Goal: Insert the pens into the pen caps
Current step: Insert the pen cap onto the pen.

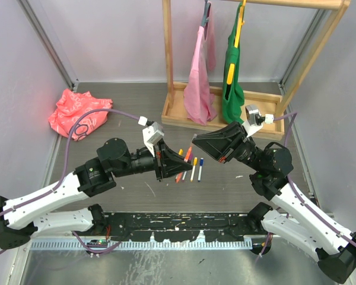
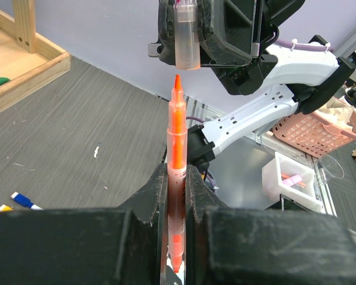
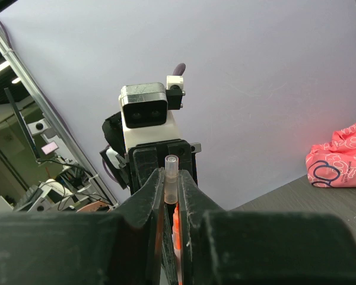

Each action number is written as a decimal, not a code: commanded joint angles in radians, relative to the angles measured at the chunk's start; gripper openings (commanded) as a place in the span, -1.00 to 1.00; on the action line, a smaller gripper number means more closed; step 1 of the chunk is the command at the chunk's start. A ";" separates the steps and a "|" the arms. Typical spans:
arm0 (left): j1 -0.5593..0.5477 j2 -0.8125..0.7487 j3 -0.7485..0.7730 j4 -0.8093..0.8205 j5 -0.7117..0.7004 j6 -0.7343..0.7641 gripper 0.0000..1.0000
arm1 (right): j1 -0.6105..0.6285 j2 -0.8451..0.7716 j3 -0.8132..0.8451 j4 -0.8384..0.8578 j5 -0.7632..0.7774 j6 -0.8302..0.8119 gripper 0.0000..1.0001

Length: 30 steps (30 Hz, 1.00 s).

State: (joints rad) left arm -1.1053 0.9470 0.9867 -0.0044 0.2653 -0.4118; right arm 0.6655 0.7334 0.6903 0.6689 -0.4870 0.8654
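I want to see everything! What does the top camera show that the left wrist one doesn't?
Only the top camera: the red bag and the whole row of pens. Only the left wrist camera: the orange pen tip just below the cap, not in, and a pink basket. Both: the left hand, the right hand and the wooden rack.

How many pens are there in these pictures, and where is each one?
5. One orange pen is clamped upright in the left pincer. Four more pens lie side by side on the table. Others may be hidden beneath the arms.
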 commanded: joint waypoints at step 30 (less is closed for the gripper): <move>-0.004 -0.015 0.018 0.082 -0.045 -0.004 -1.00 | 0.006 -0.032 -0.086 0.031 -0.036 0.042 -0.98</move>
State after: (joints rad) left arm -1.1061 0.9463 0.9852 -0.0238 0.2543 -0.4118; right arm 0.6662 0.7128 0.6178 0.6811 -0.4999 0.8997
